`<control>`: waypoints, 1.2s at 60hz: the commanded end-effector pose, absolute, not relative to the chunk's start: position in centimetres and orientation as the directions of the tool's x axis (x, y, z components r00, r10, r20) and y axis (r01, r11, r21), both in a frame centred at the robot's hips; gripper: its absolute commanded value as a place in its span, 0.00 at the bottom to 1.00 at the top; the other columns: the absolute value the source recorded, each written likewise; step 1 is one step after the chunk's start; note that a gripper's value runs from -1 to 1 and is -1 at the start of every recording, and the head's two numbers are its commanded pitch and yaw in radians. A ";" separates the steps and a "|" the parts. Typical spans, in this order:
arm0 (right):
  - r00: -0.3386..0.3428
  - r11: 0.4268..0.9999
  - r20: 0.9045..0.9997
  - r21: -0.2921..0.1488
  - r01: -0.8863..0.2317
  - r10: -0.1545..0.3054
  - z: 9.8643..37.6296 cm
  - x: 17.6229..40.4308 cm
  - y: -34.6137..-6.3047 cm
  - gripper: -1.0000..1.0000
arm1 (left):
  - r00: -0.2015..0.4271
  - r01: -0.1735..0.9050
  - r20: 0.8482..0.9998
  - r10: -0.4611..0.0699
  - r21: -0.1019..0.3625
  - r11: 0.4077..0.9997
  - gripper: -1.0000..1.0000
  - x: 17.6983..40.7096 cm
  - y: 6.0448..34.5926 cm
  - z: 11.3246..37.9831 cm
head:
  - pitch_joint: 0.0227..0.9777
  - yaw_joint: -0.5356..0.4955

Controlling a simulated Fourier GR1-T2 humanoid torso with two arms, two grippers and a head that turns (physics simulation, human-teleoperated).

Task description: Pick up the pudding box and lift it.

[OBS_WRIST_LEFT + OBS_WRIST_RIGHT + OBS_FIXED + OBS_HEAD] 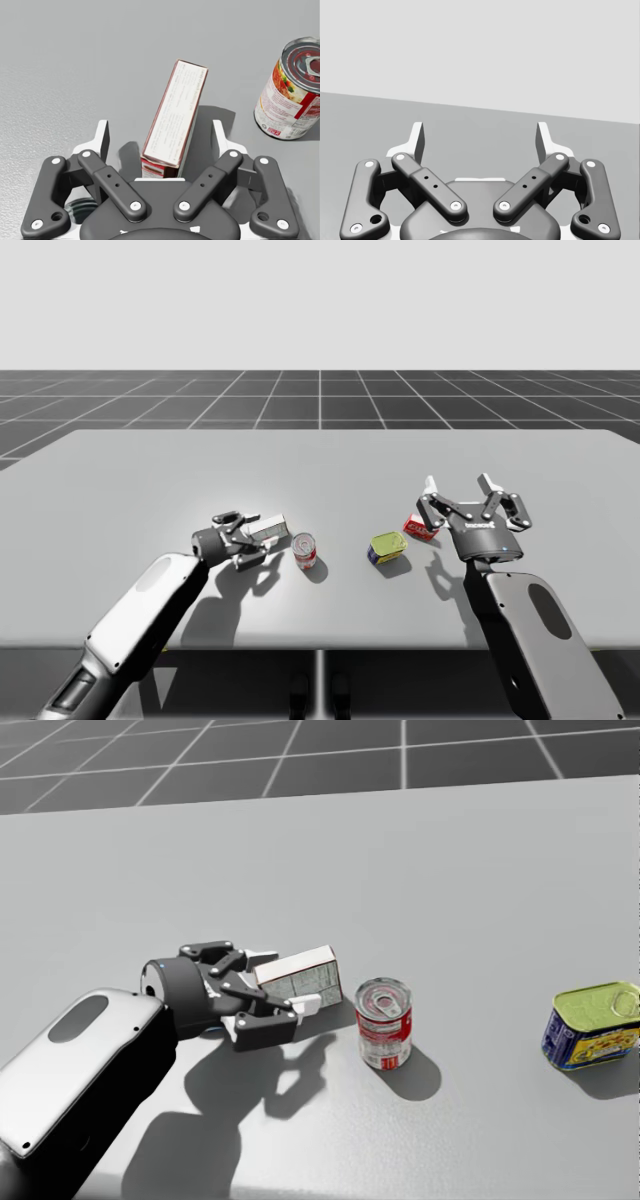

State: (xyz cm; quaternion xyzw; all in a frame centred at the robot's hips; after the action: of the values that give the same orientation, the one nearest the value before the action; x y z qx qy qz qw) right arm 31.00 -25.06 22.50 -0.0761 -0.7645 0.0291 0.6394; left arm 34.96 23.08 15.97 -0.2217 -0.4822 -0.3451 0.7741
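The pudding box (175, 117), white with red edges, lies on its side on the grey table (320, 465), left of the middle. My left gripper (161, 137) is low over the table and open, one finger on each side of the box's near end, with a gap on both sides. From above, the pudding box (270, 529) sticks out past the left gripper (255, 538); the head view shows the same box (300, 975) and gripper (280, 985). My right gripper (459, 486) hangs open above the table at the right, and nothing lies between its fingers (417, 137).
A red and white can (305, 551) stands upright just right of the pudding box, near the left gripper. Further right lie a blue tin with a yellow-green lid (387, 547) and a small red box (420, 528), the latter beside the right gripper.
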 end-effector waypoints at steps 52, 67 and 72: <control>-0.193 0.987 0.969 -0.142 0.073 0.154 22.7 31.1 -25.5 0.00 | 0.250 0.833 0.885 -0.392 0.010 0.553 1.00 33.6 22.7 14.5 | 0.44 0.70; -0.193 0.986 0.968 -0.147 0.074 0.159 22.6 31.2 -25.6 0.00 | 0.176 0.831 0.912 -0.370 0.064 0.553 1.00 32.8 22.0 17.7 | 0.44 0.70; -0.193 0.986 0.968 -0.146 0.074 0.158 22.6 31.3 -25.6 0.00 | 0.147 0.828 0.916 -0.372 0.092 0.552 1.00 32.6 22.0 18.9 | 0.44 0.70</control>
State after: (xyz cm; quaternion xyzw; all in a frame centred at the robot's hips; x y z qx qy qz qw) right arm 31.19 -25.54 22.61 -0.0749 -0.7716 0.0328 0.6308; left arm 32.99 22.98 16.62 -0.2087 -0.4930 -0.3814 0.7536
